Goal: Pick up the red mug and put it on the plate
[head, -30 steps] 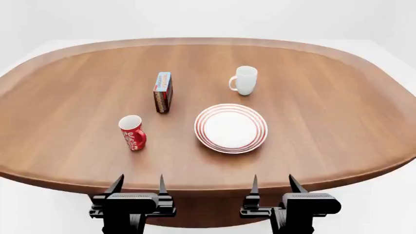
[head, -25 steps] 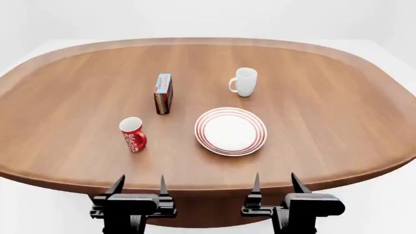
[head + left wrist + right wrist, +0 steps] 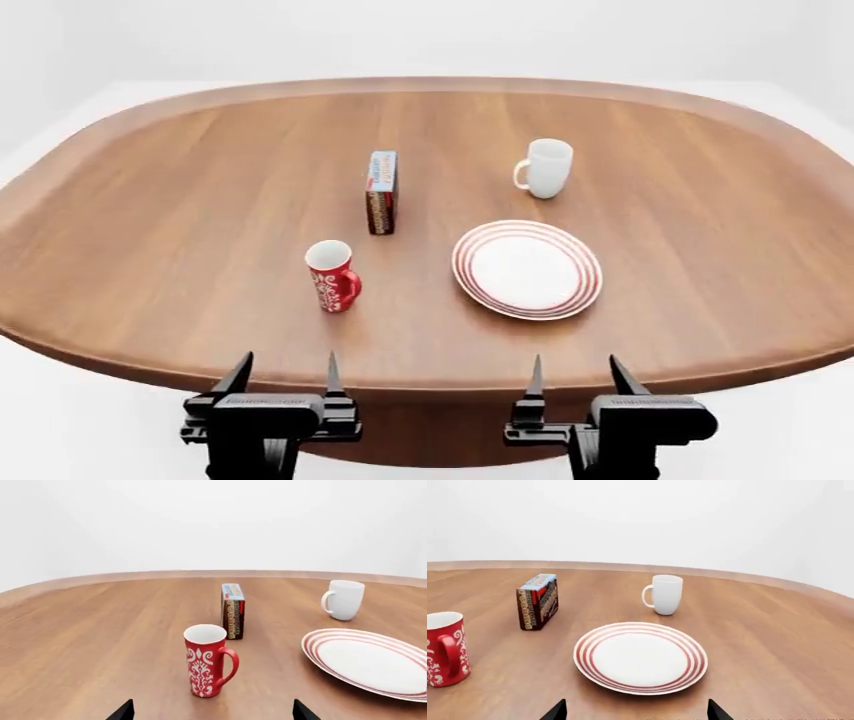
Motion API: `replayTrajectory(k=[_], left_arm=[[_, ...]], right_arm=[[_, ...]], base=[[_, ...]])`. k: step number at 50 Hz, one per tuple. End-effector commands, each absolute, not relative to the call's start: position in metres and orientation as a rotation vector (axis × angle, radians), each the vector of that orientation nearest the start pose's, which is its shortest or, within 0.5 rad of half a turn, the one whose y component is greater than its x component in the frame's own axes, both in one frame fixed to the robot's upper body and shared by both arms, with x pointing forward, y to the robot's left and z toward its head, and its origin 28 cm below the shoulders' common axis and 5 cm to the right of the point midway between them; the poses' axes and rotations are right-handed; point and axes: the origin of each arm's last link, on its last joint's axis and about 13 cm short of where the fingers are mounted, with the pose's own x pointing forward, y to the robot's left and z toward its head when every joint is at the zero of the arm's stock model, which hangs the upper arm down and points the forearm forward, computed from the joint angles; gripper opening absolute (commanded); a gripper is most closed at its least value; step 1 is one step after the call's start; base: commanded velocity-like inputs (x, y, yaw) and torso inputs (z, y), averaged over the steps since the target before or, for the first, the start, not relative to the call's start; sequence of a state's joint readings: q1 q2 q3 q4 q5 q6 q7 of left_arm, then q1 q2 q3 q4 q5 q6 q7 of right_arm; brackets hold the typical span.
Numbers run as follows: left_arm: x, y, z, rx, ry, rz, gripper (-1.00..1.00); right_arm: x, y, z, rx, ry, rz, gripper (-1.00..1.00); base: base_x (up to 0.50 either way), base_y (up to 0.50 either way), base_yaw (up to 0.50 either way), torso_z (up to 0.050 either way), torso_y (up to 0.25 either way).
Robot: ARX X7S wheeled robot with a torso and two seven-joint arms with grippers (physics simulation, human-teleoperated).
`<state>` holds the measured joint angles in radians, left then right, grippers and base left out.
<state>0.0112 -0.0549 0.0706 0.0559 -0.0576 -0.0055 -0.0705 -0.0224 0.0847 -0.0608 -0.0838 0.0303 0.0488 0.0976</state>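
The red mug (image 3: 331, 277) with white marks stands upright on the table, left of the plate (image 3: 527, 268), a white plate with red rings. The mug also shows in the left wrist view (image 3: 207, 660), handle toward the plate (image 3: 370, 661), and at the edge of the right wrist view (image 3: 446, 648). The plate lies straight ahead in the right wrist view (image 3: 640, 657). My left gripper (image 3: 283, 375) is open and empty at the table's near edge, short of the mug. My right gripper (image 3: 577, 377) is open and empty, short of the plate.
A plain white mug (image 3: 546, 168) stands behind the plate. A small upright box (image 3: 382, 192) stands behind the red mug. The brown oval table (image 3: 160, 200) has a rounded near edge just above both grippers.
The view has shifted: the mug, box, plate and white mug all appear further right in the head view than before. Both grippers stay open at the near edge.
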Motion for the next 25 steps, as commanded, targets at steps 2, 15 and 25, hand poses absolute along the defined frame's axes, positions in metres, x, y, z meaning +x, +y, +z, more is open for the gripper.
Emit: replayTrajectory(k=[2, 15, 25], left_arm=[[0.208, 0.2027, 0.026, -0.025, -0.04, -0.003, 1.0], [0.2061, 0.2015, 0.0261, -0.019, -0.037, -0.021, 1.0], [0.2059, 0.202, 0.0282, -0.022, -0.041, -0.02, 1.0]], right_arm=[[0.2054, -0.1043, 0.0246, -0.058, 0.0, -0.015, 1.0], [0.2058, -0.1022, 0.0284, -0.093, -0.005, -0.007, 1.0], [0.2056, -0.1016, 0.0288, -0.087, -0.006, -0.002, 1.0]], base=[[0.0, 0.5, 0.0, 0.0, 0.0], [0.0, 0.5, 0.0, 0.0, 0.0], [0.0, 0.5, 0.0, 0.0, 0.0]])
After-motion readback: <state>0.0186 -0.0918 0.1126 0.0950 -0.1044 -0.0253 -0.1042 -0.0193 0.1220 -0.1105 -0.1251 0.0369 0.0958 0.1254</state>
